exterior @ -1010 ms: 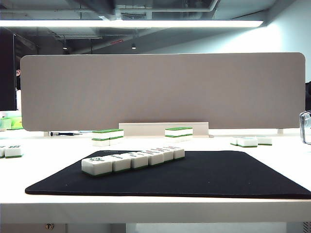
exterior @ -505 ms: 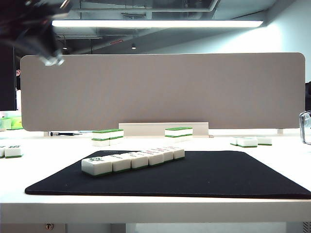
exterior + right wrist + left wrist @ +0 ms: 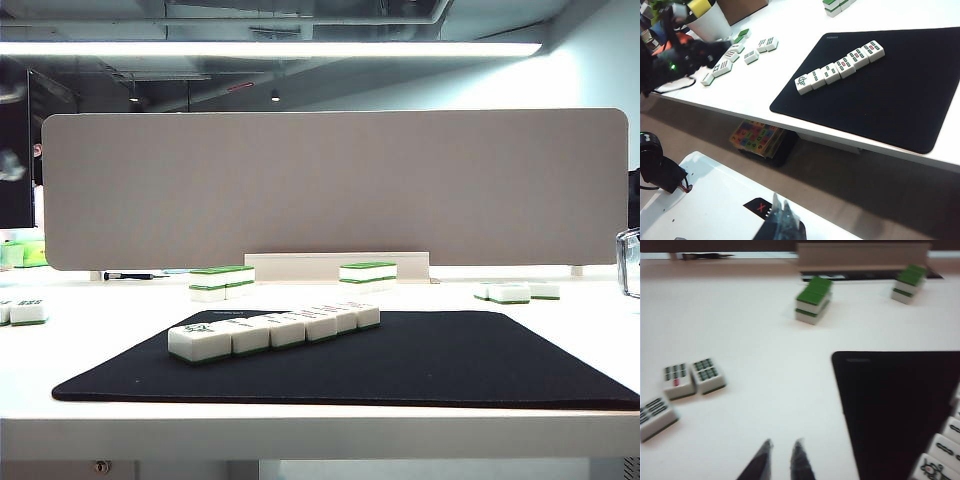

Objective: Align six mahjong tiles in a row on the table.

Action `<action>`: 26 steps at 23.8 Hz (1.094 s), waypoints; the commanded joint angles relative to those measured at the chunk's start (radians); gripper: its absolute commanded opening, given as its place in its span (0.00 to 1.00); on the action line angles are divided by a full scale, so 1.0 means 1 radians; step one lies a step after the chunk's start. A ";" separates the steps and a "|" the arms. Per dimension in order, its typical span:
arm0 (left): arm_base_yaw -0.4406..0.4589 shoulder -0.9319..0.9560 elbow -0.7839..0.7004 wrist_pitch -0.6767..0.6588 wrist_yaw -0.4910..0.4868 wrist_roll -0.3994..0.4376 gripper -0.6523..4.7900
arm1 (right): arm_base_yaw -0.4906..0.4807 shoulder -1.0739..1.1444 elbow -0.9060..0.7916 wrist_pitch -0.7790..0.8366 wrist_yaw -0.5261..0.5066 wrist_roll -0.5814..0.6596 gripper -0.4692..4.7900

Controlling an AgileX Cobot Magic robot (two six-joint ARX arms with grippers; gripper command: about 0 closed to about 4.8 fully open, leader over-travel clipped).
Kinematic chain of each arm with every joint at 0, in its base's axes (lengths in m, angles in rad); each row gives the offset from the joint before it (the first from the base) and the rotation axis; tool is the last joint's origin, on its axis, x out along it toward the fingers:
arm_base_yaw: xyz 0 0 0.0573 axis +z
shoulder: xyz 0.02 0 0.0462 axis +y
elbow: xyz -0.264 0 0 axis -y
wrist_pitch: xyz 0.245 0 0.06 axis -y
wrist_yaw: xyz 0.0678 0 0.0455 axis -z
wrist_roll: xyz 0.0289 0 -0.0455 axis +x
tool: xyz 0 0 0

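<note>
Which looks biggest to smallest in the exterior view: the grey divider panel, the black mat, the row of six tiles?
1. Grey divider panel
2. Black mat
3. Row of six mahjong tiles
The panel stands farther back than the mat yet looks larger, so that ranking is safe.

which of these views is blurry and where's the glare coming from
Left wrist view: soft throughout, the loose tiles, stacked green-topped tiles and left gripper all smeared. Right wrist view: sharp on the six mahjong tiles and black mat, but the other arm at its edge is blurred. Exterior view: crisp; the ceiling light strip blows out white, and the table is bright.
</note>
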 commanded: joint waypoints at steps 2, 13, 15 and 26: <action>0.072 -0.111 -0.093 0.021 0.002 -0.048 0.22 | 0.001 -0.012 0.004 0.010 -0.005 -0.003 0.09; 0.208 -0.381 -0.292 0.017 0.005 -0.073 0.22 | 0.001 -0.012 0.004 0.010 -0.005 -0.003 0.09; 0.219 -0.408 -0.291 -0.018 0.005 -0.073 0.22 | 0.001 -0.012 0.004 0.010 -0.005 -0.003 0.09; 0.229 -0.599 -0.291 -0.277 0.008 -0.049 0.22 | 0.001 -0.012 0.004 0.010 -0.005 -0.003 0.09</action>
